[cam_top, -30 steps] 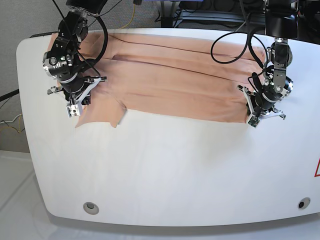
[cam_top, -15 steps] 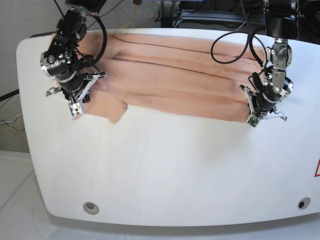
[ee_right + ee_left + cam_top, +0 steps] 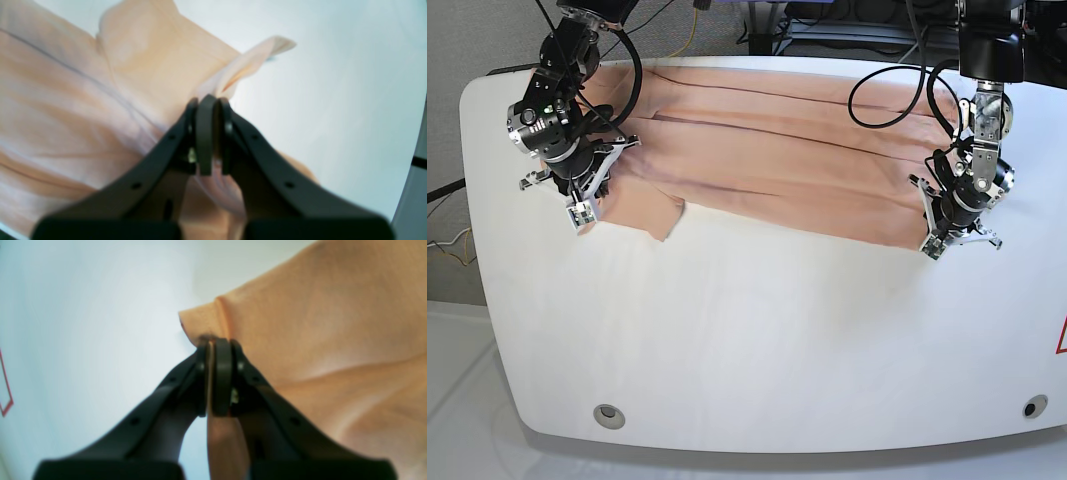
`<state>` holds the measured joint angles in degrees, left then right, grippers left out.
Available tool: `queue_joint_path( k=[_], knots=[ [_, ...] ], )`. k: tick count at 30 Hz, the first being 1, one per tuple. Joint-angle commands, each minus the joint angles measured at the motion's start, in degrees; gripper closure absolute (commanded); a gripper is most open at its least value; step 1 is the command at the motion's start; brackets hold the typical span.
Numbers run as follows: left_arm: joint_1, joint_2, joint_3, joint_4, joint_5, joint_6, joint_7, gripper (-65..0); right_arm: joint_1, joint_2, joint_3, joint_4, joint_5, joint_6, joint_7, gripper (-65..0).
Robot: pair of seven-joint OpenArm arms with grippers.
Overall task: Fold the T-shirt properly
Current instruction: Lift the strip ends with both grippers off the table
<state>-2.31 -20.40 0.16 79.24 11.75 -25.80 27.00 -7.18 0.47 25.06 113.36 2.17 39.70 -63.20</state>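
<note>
White and rounded at its corners, the bench (image 3: 747, 350) carries the T-shirt (image 3: 767, 160) as a long peach band along its far edge, creased lengthwise, with one short sleeve (image 3: 652, 212) poking toward the middle. At the band's near corner by the bench's right side, the left claw (image 3: 939, 238) is clamped on the T-shirt's hem, its jaws pressed together with cloth between them. Near the bench's far left corner, the right claw (image 3: 582, 215) is likewise clamped on the T-shirt's edge.
</note>
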Motion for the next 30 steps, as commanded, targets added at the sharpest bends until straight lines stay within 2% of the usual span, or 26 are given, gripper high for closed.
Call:
queue_joint_path(
  k=[1,14,21,30],
  knots=[
    [-1.6,-1.1,-0.4,1.2,0.4,0.6,-1.1,-1.7,0.7,0.3,0.1,1.3,0.4,0.3,-0.1,0.0],
    [-2.8,-0.9,-0.4,1.0,0.4,0.7,-0.9,-1.7,1.2,0.3,0.2,1.7,0.4,0.3,-5.6,0.0],
    [-2.8,-0.8,0.1,0.7,0.5,0.7,-0.9,-1.7,2.7,0.3,0.5,1.7,0.4,0.3,-11.8,0.0],
    [-2.8,-0.7,1.6,0.3,0.4,0.8,-0.9,-1.7,1.1,0.3,0.6,1.7,0.5,0.3,-12.4,0.0]
  ],
)
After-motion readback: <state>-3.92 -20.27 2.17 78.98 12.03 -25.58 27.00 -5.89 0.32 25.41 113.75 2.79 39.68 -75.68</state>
